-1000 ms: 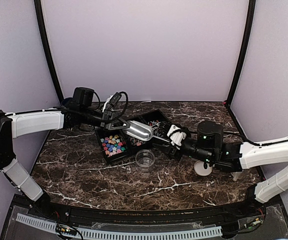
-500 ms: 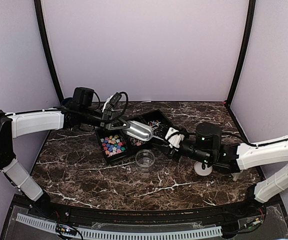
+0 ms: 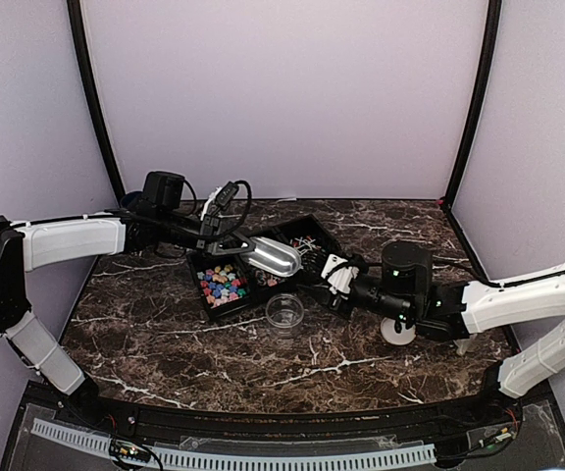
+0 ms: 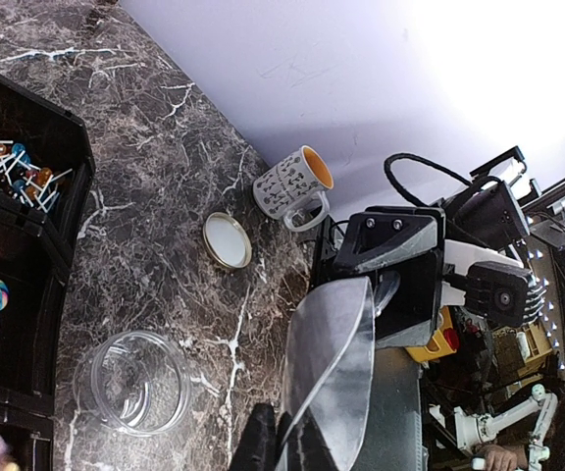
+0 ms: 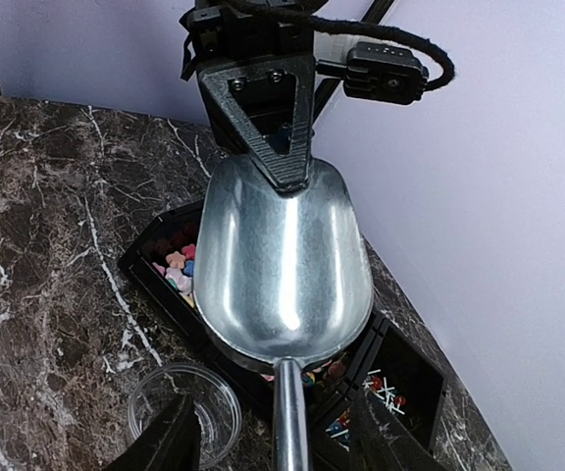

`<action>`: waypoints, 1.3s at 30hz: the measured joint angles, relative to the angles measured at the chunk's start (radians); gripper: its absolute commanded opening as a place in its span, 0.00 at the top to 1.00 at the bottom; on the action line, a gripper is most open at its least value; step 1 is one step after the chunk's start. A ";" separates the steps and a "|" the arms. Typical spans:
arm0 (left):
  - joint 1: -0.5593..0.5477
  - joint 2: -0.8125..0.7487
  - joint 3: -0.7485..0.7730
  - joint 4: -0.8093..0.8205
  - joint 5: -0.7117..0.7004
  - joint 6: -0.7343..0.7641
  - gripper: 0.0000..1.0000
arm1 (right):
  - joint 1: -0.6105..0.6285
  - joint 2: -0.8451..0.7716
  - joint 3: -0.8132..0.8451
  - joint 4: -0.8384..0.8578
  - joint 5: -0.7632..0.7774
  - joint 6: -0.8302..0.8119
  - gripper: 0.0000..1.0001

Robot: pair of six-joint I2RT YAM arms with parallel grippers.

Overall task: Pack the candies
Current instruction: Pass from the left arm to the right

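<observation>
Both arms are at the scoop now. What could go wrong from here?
1. The right gripper straddles the scoop handle, jaws not touching it; if the left gripper releases early, the scoop could fall onto the candies.
2. The handle is thin and shiny, so it may twist in the grip.
3. The clear cup sits close by; a swing could tip it.

A metal scoop [image 4: 332,373] is clamped by the left gripper [image 4: 379,280]. From it, a clear jar [image 4: 132,383] is seen at nine o'clock, a round lid [image 4: 227,239] at eleven, and a patterned mug [image 4: 290,186] at twelve.
</observation>
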 measured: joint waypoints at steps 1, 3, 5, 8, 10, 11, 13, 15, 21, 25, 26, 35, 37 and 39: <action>0.000 0.001 0.000 0.000 0.000 -0.001 1.00 | 0.000 0.002 0.000 0.000 -0.001 0.000 0.46; 0.000 0.002 0.000 0.000 0.000 -0.001 1.00 | 0.000 0.007 0.000 0.004 -0.002 -0.002 0.45; 0.000 0.004 0.000 0.000 0.000 -0.002 1.00 | 0.000 0.013 0.000 0.011 -0.002 -0.003 0.44; 0.000 0.004 0.000 0.000 0.000 -0.002 1.00 | 0.000 0.018 0.001 0.024 -0.001 -0.002 0.45; 0.000 0.005 0.000 0.000 0.000 -0.002 1.00 | 0.000 0.018 0.001 0.041 -0.001 0.000 0.48; 0.000 0.005 0.000 0.000 0.000 -0.003 1.00 | 0.000 0.018 0.001 0.047 -0.001 -0.001 0.50; 0.000 0.005 0.000 0.000 0.000 -0.003 1.00 | 0.000 0.018 0.001 0.057 -0.001 0.002 0.49; 0.000 0.005 0.000 0.000 0.000 -0.003 1.00 | 0.000 0.018 0.002 0.058 -0.002 0.002 0.46; 0.000 0.005 0.000 0.000 0.000 -0.003 1.00 | 0.000 0.044 0.040 0.024 -0.013 0.003 0.48; 0.000 0.005 0.000 -0.001 0.000 -0.003 1.00 | 0.000 0.051 0.043 0.016 -0.017 0.008 0.50; 0.000 0.005 0.000 -0.001 0.000 -0.003 1.00 | 0.000 0.051 0.043 0.017 -0.017 0.011 0.50; 0.000 0.005 0.000 -0.001 0.000 -0.003 1.00 | 0.000 0.051 0.043 0.017 -0.011 0.006 0.70; 0.000 0.005 0.000 -0.002 -0.001 -0.001 1.00 | 0.000 0.050 0.043 0.010 -0.006 0.013 0.75; 0.002 0.005 0.000 -0.002 -0.003 0.000 1.00 | 0.000 0.048 0.041 0.008 -0.001 0.008 0.75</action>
